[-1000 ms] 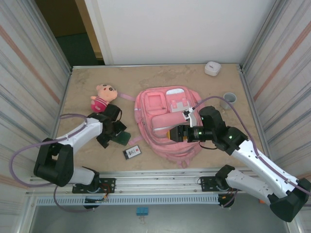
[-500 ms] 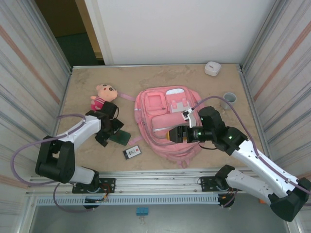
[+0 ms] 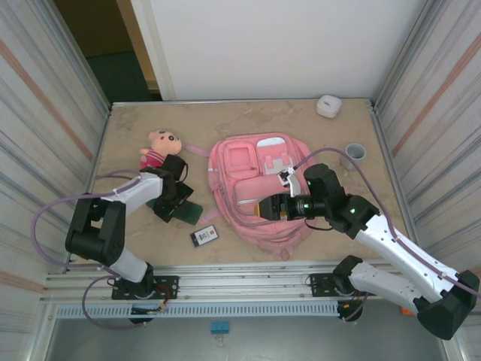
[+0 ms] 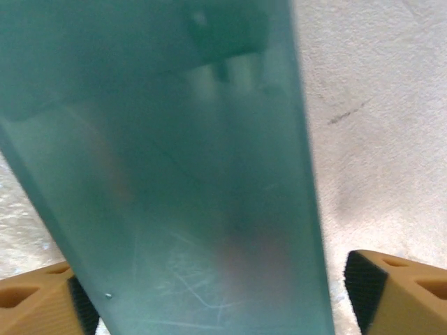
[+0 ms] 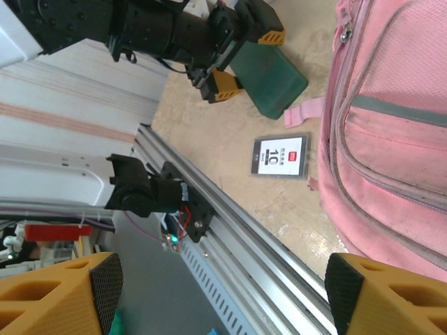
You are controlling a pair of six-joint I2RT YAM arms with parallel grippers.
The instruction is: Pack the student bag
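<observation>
One student bag (image 3: 237, 188); one green box (image 3: 186, 213) between spread left fingers (image 4: 398, 293); right fingers (image 5: 380, 296) spread

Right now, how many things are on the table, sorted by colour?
Pink: 2, the student bag and the plush doll
Green: 1, the flat case
White: 1, the small box
Grey: 1, the cup
Black and white: 1, the card
Total: 6

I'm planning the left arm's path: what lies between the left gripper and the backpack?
The green case that the left gripper straddles, then a pink strap end on the table before the backpack. The right wrist view shows it.
</observation>
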